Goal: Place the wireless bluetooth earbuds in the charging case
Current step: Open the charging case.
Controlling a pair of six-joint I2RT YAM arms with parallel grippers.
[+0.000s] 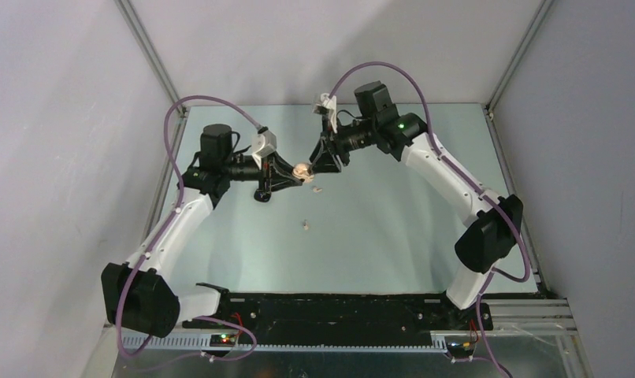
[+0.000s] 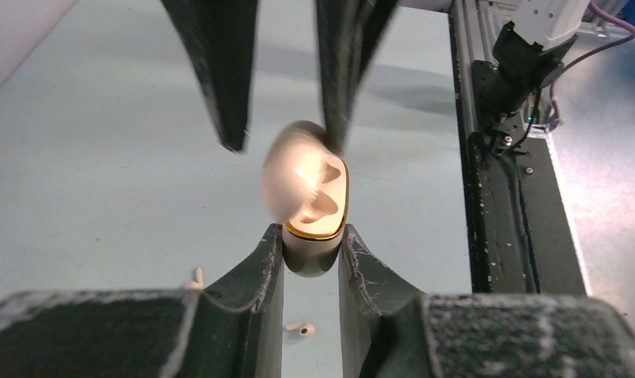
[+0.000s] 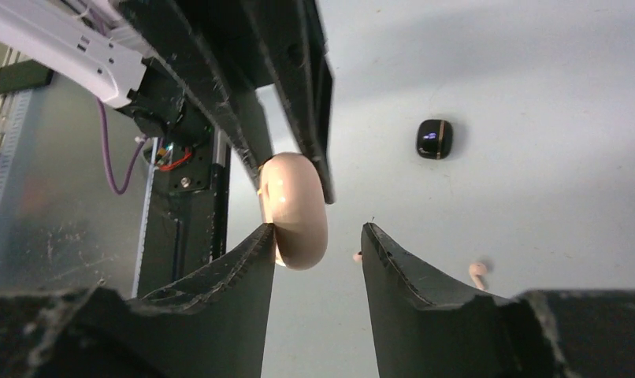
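Note:
The charging case point(image 2: 313, 250), a cream pebble with a gold rim, hangs above the table with my left gripper point(image 2: 312, 235) shut on its lower half. Its lid point(image 2: 285, 183) stands open and blurred, showing the pale inside. My right gripper point(image 3: 319, 230) is open around the case point(image 3: 296, 211): its left finger point(image 3: 247, 264) touches the shell, while the other stands apart from it. In the top view both grippers meet at the case point(image 1: 301, 170). Two earbuds lie on the table below, one point(image 1: 316, 189) near the grippers and one point(image 1: 305, 225) closer to the bases.
A small black rounded object point(image 3: 435, 138) lies on the table to the left of the case. The black base rail point(image 2: 503, 197) with its cables runs along the near edge. Grey walls and metal frame posts point(image 1: 153, 55) enclose the table.

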